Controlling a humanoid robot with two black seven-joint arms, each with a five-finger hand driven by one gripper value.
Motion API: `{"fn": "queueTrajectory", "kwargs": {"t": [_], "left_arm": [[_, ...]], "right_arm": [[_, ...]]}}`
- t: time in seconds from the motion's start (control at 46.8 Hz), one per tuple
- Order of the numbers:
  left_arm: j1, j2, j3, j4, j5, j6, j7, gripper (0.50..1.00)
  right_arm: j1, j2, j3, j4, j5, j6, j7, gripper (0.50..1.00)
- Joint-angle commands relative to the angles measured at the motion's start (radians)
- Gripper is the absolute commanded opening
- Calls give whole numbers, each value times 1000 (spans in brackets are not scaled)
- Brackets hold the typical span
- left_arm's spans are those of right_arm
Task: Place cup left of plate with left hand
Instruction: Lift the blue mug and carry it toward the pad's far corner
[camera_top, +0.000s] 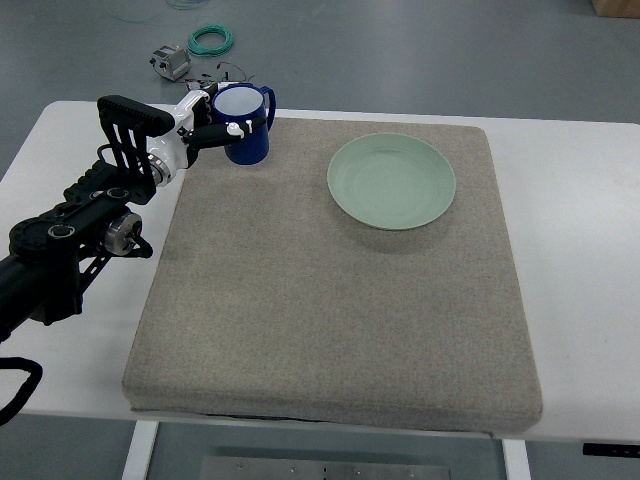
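A dark blue cup (243, 124) with a white inside stands upright at the far left corner of the grey mat (330, 280), its handle pointing right. My left hand (215, 120) comes in from the left edge and its fingers are wrapped around the cup's left side. A pale green plate (391, 181) lies on the mat to the right of the cup, about a plate's width away. The right arm does not show.
The mat covers most of a white table (570, 200). Beyond the table's far edge, on the floor, lie a green cable coil (211, 39) and a small grey device (170, 60). A black cable loops at the lower left edge (20, 385).
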Motion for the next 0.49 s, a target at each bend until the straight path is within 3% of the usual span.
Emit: {"fn": "queueTrajectory", "kwargs": {"t": [0.0,0.15,0.471], "left_arm": [[11,-1,1,0,0,7,-2,692],[27,-10,1,0,6,8,-36,694],[57,-14,1,17,8,11,-47,694]], "right_arm": [[0,0,0,0,0,0,0,934],[0,0,0,0,0,0,0,934],[0,0,0,0,0,0,-2,934]]}}
